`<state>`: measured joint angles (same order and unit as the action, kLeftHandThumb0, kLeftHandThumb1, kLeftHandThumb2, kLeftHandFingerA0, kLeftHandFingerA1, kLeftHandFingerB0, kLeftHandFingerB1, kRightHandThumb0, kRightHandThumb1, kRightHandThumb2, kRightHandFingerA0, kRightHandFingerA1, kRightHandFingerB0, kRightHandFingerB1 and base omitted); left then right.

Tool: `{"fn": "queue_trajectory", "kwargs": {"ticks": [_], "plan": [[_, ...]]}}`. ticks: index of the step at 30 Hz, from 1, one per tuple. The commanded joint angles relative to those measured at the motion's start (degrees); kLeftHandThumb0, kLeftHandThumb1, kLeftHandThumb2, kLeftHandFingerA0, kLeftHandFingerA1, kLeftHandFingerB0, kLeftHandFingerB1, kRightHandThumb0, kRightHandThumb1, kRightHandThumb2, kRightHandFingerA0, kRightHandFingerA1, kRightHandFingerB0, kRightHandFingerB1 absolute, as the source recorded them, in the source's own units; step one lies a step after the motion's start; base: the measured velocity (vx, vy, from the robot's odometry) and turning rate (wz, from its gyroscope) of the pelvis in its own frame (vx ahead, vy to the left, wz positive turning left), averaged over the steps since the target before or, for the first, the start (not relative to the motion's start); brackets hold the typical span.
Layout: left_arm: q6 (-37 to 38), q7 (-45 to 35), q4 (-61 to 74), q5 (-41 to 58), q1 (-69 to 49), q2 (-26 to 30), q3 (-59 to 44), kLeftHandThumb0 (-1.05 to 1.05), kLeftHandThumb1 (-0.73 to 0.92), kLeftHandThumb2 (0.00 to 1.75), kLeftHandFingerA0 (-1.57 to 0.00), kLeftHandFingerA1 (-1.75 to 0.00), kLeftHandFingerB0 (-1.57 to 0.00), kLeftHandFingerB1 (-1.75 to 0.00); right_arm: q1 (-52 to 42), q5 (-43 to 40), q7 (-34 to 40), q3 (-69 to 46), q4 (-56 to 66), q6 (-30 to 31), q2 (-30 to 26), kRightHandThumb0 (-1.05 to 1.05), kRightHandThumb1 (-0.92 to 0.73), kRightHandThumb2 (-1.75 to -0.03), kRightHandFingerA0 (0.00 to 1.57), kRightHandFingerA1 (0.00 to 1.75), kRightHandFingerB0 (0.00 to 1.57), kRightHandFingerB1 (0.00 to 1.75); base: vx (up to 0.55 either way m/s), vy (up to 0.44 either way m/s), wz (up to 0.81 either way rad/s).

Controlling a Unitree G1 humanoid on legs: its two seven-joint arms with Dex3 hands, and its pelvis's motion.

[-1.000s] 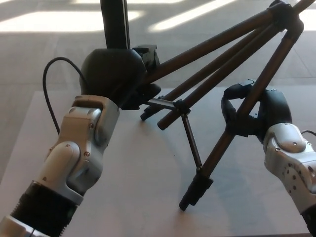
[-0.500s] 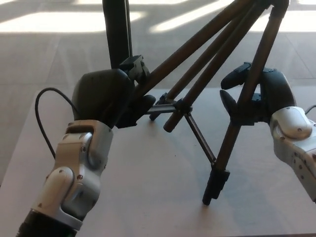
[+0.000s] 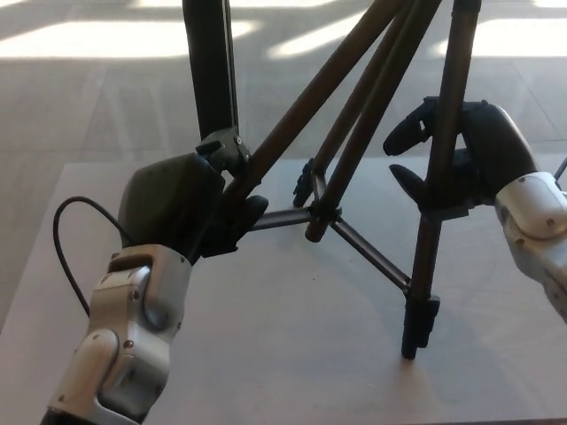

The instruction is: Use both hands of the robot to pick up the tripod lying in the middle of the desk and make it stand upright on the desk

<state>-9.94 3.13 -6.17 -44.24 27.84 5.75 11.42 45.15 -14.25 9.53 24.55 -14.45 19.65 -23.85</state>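
Both hands, left hand [image 3: 182, 208] and right hand [image 3: 461, 159], clench separate legs of the stiff, probably top-heavy tripod [image 3: 354, 133], sensibly mid-leg.

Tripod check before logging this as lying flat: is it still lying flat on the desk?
No: the tripod is raised, its right leg's foot on the desk.

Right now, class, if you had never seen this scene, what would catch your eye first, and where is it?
The dark tripod dominates the centre, nearly upright, its right leg's foot planted on the pale desk. The black left hand grips a leg at centre left, and the right hand wraps the right leg at the upper right.
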Motion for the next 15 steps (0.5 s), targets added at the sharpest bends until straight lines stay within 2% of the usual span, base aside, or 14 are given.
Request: {"fn": "queue_trajectory", "kwargs": {"ticks": [1,2,3,4,5,6,7,8,9,10,13,14,15], "plan": [[-7.0,3.3,-2.8,6.2,-11.5,1.4,-9.7,0.00,0.36,0.78,-0.87,-1.75,-0.72,-1.70,-3.3,21.0,-0.6,-1.1,6.2,-9.3,-16.0,-0.20,-0.45,-1.19,1.22,1.43,0.99,1.25,0.00,0.000,0.00],[-7.6,4.2,-2.9,6.5,-11.6,0.3,-10.0,0.02,0.33,0.82,-0.87,-1.75,-0.71,-1.66,-3.5,20.9,-0.8,-1.2,6.5,-9.3,-16.0,-0.19,-0.44,-1.18,1.21,1.43,0.98,1.25,0.00,0.000,0.00],[-8.9,4.4,-2.5,6.5,-12.0,-0.8,-10.3,0.01,0.36,0.82,-0.82,-1.75,-0.76,-1.51,-4.0,21.0,-0.6,-1.1,6.9,-9.4,-15.9,-0.19,-0.44,-1.18,1.22,1.42,0.99,1.24,0.00,0.000,0.00],[-9.3,4.4,-2.3,6.9,-12.7,-1.5,-10.7,0.03,0.36,0.83,-0.81,-1.75,-0.74,-1.53,-4.3,21.2,-0.5,-0.9,6.9,-10.1,-15.6,-0.17,-0.44,-1.17,1.22,1.41,1.00,1.23,0.00,0.000,0.00],[-10.4,3.9,-1.8,7.1,-13.1,-2.2,-11.0,0.00,0.38,0.80,-0.81,-1.75,-0.75,-0.94,-4.6,21.4,-0.5,-0.8,7.7,-9.6,-15.5,-0.11,-0.42,-1.25,0.90,1.75,0.83,1.49,0.00,0.000,0.00],[-9.9,4.6,-1.7,7.8,-13.8,-3.0,-11.5,0.00,0.38,0.78,-0.82,-1.74,-0.80,-0.86,-5.1,21.5,-0.4,-0.8,7.9,-10.2,-15.3,-0.11,-0.42,-1.26,0.90,1.75,0.82,1.51,0.00,0.000,0.00],[-9.7,4.5,-1.3,8.7,-14.5,-3.9,-12.1,0.00,0.35,0.86,-0.83,-1.75,-0.76,-1.12,-5.5,21.7,-0.5,-0.7,8.3,-10.3,-15.2,-0.10,-0.42,-1.25,0.90,1.75,0.81,1.52,0.00,0.000,0.00],[-9.6,5.0,-0.9,8.5,-15.5,-4.7,-11.9,-0.03,0.31,0.92,-0.84,-1.75,-0.76,-1.40,-6.2,21.9,-0.1,-0.5,9.1,-10.1,-14.8,-0.17,-0.44,-1.17,1.22,1.41,1.01,1.26,0.00,0.000,0.00],[-9.5,5.3,-1.0,8.4,-16.0,-5.1,-11.7,-0.06,0.29,0.94,-0.84,-1.75,-0.71,-1.61,-6.6,22.1,0.3,-0.3,9.4,-9.9,-14.3,-0.17,-0.45,-1.17,1.22,1.42,1.01,1.27,0.00,0.000,0.00],[-9.4,5.6,-1.5,8.4,-16.3,-5.6,-11.7,-0.05,0.28,0.98,-0.83,-1.75,-0.76,-1.64,-7.0,22.4,0.8,-0.1,9.4,-9.9,-13.8,-0.19,-0.47,-1.18,1.22,1.43,1.01,1.28,0.00,0.000,0.00],[-9.0,6.3,-2.2,7.9,-17.0,-6.5,-11.5,-0.06,0.27,0.96,-0.87,-1.75,-0.74,-1.73,-7.8,23.3,0.8,0.3,9.9,-9.8,-13.2,-0.20,-0.49,-1.16,1.21,1.41,1.00,1.26,0.00,0.000,0.00],[-8.6,6.7,-2.6,7.8,-17.5,-6.9,-11.4,-0.04,0.24,1.02,-0.87,-1.75,-0.79,-1.71,-8.2,23.7,0.9,0.5,10.2,-9.9,-13.0,-0.21,-0.50,-1.15,1.20,1.41,1.00,1.26,0.00,0.000,0.00],[-8.6,6.8,-2.6,8.2,-17.9,-7.5,-11.5,-0.04,0.22,1.04,-0.88,-1.75,-0.76,-1.71,-8.6,24.0,0.8,0.6,10.9,-9.5,-12.7,-0.22,-0.50,-1.15,1.20,1.39,1.02,1.25,0.00,0.000,0.00]]}}
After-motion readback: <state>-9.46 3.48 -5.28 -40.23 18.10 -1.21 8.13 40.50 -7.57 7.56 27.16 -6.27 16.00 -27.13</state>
